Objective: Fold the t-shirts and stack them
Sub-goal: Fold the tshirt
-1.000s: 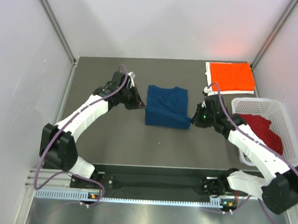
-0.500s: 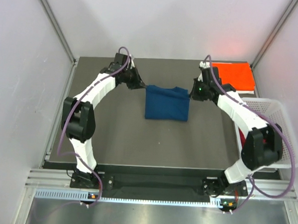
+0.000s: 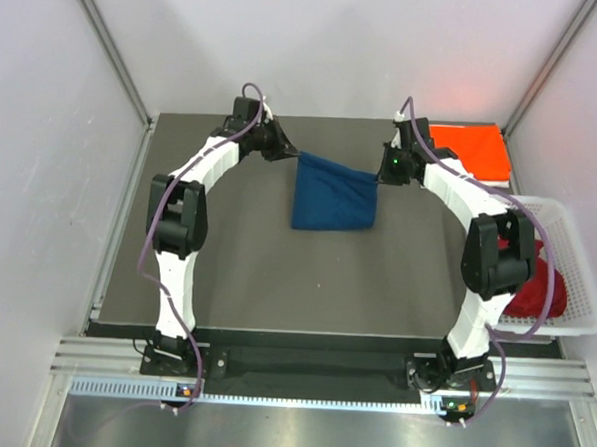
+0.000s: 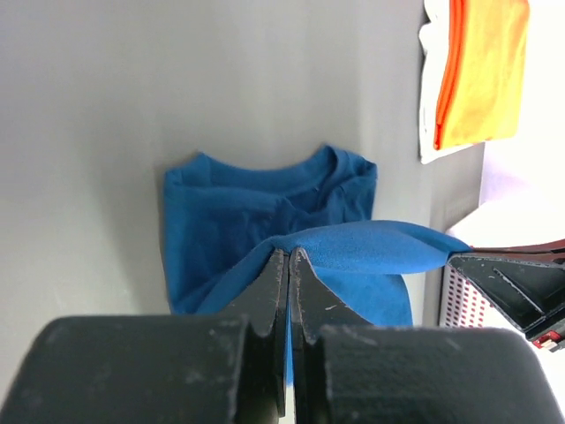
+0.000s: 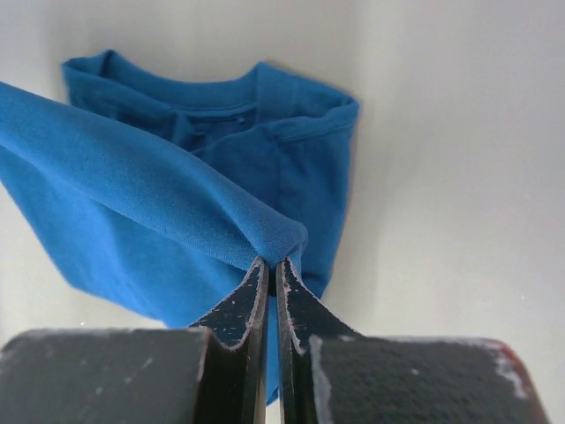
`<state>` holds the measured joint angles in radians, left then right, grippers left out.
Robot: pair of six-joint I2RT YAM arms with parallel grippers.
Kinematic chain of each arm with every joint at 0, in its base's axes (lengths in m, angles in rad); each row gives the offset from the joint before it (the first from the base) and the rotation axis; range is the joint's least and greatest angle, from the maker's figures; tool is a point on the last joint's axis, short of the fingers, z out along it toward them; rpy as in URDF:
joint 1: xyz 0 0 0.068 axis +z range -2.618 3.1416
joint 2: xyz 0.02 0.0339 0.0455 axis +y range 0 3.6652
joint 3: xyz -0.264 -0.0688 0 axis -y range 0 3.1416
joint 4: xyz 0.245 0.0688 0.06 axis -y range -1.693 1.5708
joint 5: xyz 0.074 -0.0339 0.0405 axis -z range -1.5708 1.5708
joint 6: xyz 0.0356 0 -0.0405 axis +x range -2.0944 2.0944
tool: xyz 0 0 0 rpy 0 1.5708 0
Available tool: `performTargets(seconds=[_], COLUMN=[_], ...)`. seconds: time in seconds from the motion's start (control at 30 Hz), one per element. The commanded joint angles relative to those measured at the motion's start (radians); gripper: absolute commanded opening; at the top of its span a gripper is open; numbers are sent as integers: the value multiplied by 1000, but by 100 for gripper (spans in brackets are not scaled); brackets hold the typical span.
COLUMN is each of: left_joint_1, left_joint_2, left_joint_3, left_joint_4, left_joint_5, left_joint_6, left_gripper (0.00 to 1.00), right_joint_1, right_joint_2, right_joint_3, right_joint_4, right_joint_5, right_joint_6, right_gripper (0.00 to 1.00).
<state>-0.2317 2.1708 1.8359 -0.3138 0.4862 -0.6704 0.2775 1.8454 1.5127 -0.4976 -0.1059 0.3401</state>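
The left pincer (image 3: 288,153) and right pincer (image 3: 382,178) each pinch the blue t-shirt (image 3: 332,197), stretched sideways between them, upper middle.

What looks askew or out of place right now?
Nothing spilled or damaged. The blue t-shirt is mid-fold, its lifted edge pinched by the left fingers and right fingers; in the top view that edge runs slanted, left corner farther back. The orange t-shirt lies folded far right; the red t-shirt is crumpled in the basket.
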Motion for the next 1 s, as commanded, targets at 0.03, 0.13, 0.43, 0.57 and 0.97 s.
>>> performTargets(seconds=[0.03, 0.13, 0.43, 0.57, 0.97], left_joint_1=[31, 34, 42, 68, 60], left_joint_2=[50, 92, 245, 262, 58], left_joint_3=[66, 111, 232, 240, 37], left_joint_4=[136, 169, 185, 163, 73], left_joint_5=[28, 46, 75, 77, 115], left_joint_6=[-17, -32, -74, -74, 63], left_gripper=[0, 0, 9, 28, 41], right_joint_1=[-29, -44, -77, -81, -107], right_joint_2=[61, 101, 204, 196, -41], right_joint_3=[84, 122, 224, 219, -163], right_joint_4=[37, 39, 51, 47, 217], right_joint_5=[-8, -21, -80, -133, -454], right_joint_6=[-18, -23, -38, -50, -82], right_gripper=[0, 0, 21, 39, 72])
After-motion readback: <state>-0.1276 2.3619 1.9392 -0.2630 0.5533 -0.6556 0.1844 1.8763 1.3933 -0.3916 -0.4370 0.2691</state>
